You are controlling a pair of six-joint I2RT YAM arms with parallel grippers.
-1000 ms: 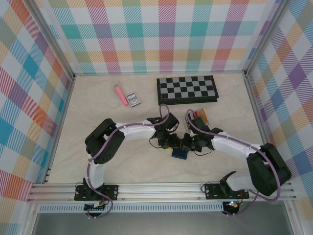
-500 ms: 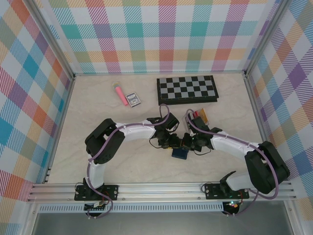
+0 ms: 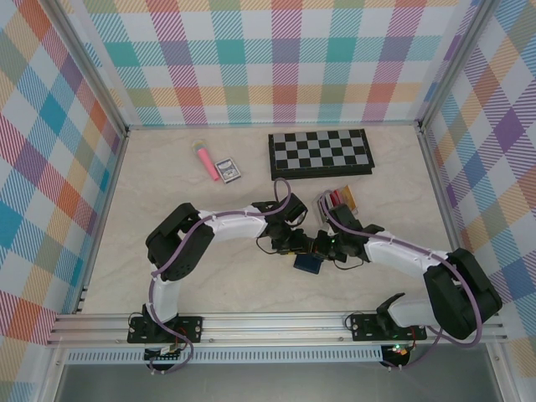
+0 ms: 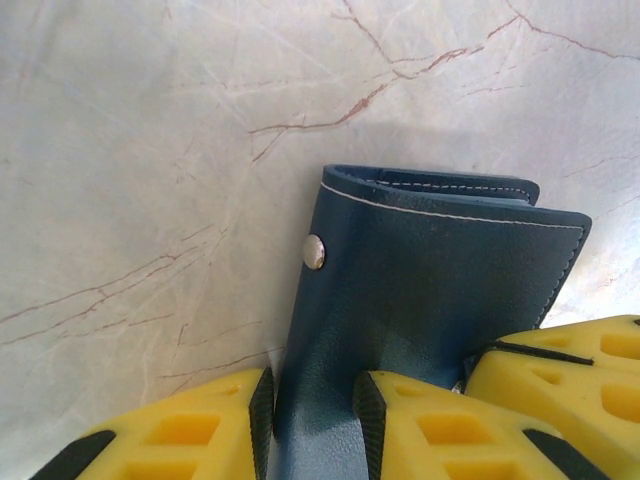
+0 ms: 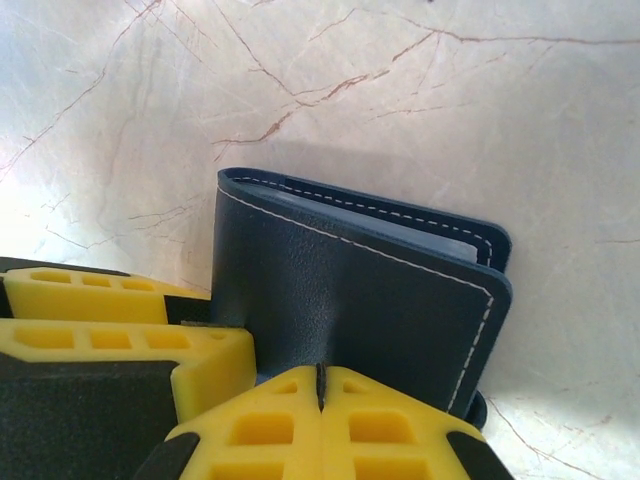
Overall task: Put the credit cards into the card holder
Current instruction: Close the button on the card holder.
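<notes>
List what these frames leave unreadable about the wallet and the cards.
- Inside of the card holder: both wrist views, its folded cover hides any card within.
- Right gripper: right wrist view, the shut fingertips cover whether they pinch the leather.
- Credit cards: top view, too small to count.
- Card holder's near end: left wrist view, cut off by the bottom edge, between the fingers of the left gripper.

Folded navy card holder (image 4: 430,300), red and brown credit cards (image 3: 339,199) nearby.

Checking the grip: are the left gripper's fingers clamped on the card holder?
Yes, the left gripper pinches a flap of the blue card holder, with the leather squeezed into its narrow gap.
</notes>
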